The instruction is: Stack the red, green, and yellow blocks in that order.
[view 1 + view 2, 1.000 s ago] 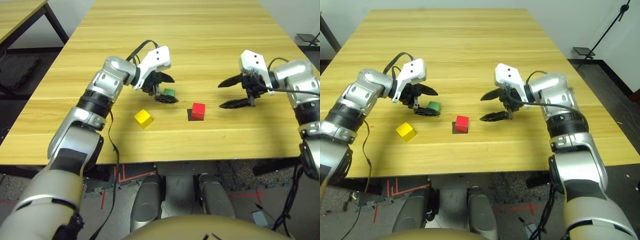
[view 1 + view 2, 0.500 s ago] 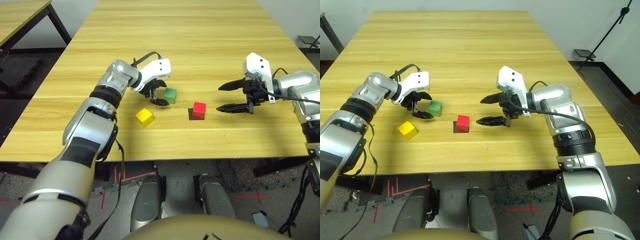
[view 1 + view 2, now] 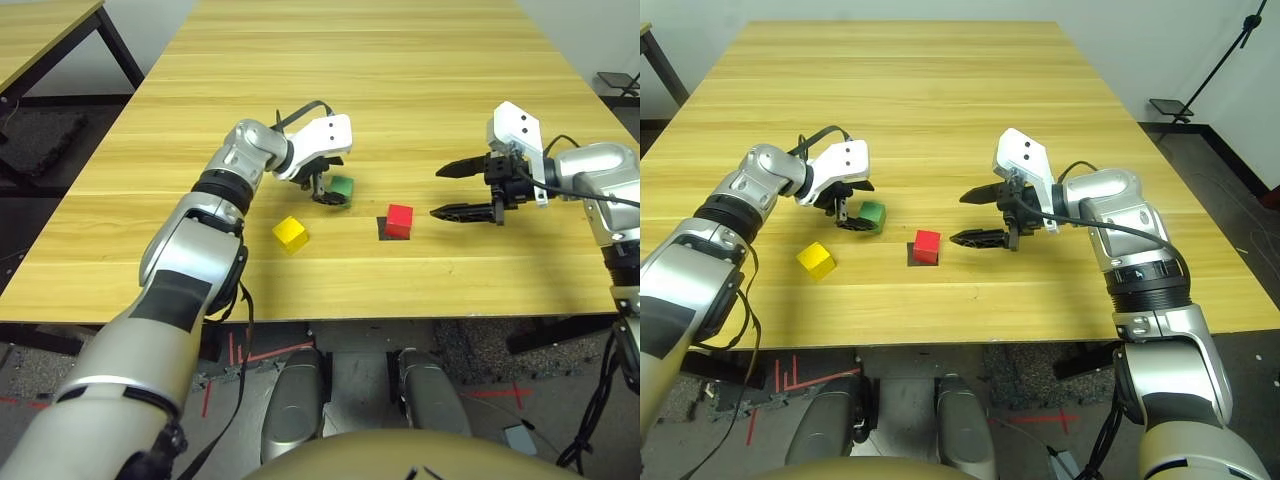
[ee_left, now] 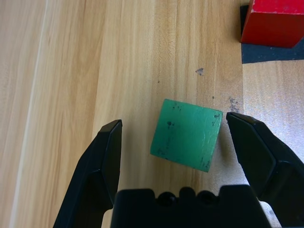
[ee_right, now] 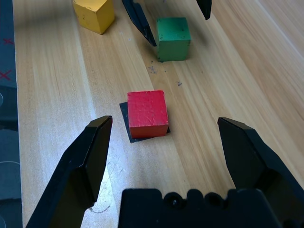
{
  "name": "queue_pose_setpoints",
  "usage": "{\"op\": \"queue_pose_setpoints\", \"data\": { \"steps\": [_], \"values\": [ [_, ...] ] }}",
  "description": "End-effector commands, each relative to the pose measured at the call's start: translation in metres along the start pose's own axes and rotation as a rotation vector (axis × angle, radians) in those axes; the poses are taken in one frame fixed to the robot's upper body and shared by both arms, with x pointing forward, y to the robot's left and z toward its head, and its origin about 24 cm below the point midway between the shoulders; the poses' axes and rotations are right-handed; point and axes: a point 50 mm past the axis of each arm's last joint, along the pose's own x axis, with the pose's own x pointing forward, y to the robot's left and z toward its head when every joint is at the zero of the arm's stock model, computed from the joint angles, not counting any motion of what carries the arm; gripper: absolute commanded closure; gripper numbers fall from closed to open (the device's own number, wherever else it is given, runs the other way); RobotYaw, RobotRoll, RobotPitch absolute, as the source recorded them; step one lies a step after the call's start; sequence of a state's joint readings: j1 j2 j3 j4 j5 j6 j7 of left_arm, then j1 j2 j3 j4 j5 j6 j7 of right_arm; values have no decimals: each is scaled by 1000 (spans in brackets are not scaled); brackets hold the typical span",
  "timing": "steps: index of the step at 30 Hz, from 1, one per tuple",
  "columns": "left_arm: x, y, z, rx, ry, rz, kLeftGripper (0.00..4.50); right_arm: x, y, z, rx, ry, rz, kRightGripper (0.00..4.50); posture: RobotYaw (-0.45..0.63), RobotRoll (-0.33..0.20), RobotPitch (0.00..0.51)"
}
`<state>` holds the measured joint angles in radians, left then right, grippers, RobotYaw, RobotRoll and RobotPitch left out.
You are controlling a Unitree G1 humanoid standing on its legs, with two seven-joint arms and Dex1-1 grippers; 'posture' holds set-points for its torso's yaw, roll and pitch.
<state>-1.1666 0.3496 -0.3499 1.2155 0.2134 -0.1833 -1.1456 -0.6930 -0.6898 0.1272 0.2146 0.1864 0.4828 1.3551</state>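
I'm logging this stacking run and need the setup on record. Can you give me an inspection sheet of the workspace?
Surface: wooden table, a few small dark specks near the blocks.
Job's things: red block on a black patch; green block and yellow block apart on the table; nothing stacked.
Clutter: nothing seen.
Grippers: left gripper open, fingers either side of the green block, not touching; right gripper open beside the red block.
Cables: black cables run along both forearms.
Surroundings: second table at far left; red tape marks on the floor.

Bright, even light; soft shadows, sharp focus, little glare.
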Motion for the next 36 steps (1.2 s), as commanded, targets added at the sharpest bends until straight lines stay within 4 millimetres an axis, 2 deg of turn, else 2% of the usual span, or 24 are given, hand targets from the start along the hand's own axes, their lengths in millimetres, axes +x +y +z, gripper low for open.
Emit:
{"op": "queue_pose_setpoints", "data": {
  "steps": [1, 8, 11, 16, 22, 27, 31, 36],
  "values": [
    [4, -5, -10, -7, 39, -3, 0, 3, 2, 1, 5, -16, 7, 26, 48, -93, 68],
    [6, -8, -16, -28, 69, -14, 0, 5, 4, 4, 7, -32, 0, 26, 38, -90, 74],
    [8, -9, -14, -49, 40, -27, 663, 4, 4, 3, 8, -32, -11, 0, 35, -89, 75],
    [10, -10, -8, -57, 7, -65, 2380, 4, 2, 2, 12, -35, -29, 0, 41, -88, 74],
    [5, -2, 8, -129, -50, -67, 2442, 2, 1, 1, 17, -40, -44, 0, 55, -85, 68],
    [-4, 5, 39, -152, -118, -134, 2442, -7, 2, -7, 38, -26, -51, 0, 72, -78, 65],
    [-6, 0, 62, -117, -147, -212, 2442, -14, 5, -15, 61, -12, -52, 0, 71, -69, 65],
    [3, -14, 83, -69, -164, -290, 2442, -16, 10, -21, 85, -17, -64, 0, 71, -69, 65]
  ]
}}
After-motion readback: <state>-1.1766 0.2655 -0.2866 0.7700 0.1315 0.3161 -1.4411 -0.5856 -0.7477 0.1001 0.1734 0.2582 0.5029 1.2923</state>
